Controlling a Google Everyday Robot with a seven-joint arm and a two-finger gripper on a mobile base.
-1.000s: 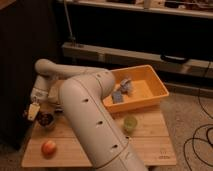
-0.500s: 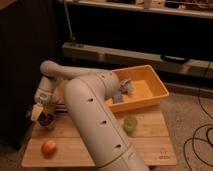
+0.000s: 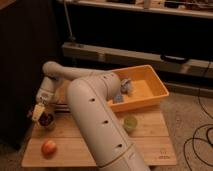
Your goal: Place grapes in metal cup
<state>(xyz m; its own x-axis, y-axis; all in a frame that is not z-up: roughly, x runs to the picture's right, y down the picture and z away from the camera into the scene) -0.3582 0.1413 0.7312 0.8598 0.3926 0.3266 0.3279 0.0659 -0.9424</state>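
The grapes (image 3: 46,119), a small dark purple-brown bunch, sit at the far left of the wooden table (image 3: 150,145). A dull grey rim seems to show just under them; I cannot tell whether it is the metal cup, and no other grey cup shows. My gripper (image 3: 38,112), with pale yellowish fingertips, hangs from the wrist at the table's left edge. It is right beside the grapes on their left, but held well above the table. The arm's big white forearm crosses the middle of the view and hides part of the table.
A red-orange round fruit (image 3: 48,147) lies at the front left. A light green cup (image 3: 130,122) stands right of the arm. An orange bin (image 3: 145,95) with grey-blue items (image 3: 125,86) sits at the back right. Dark shelving stands behind.
The wrist and gripper have shifted slightly right and down, closer to the grapes. The fruit, green cup and bin have not moved.
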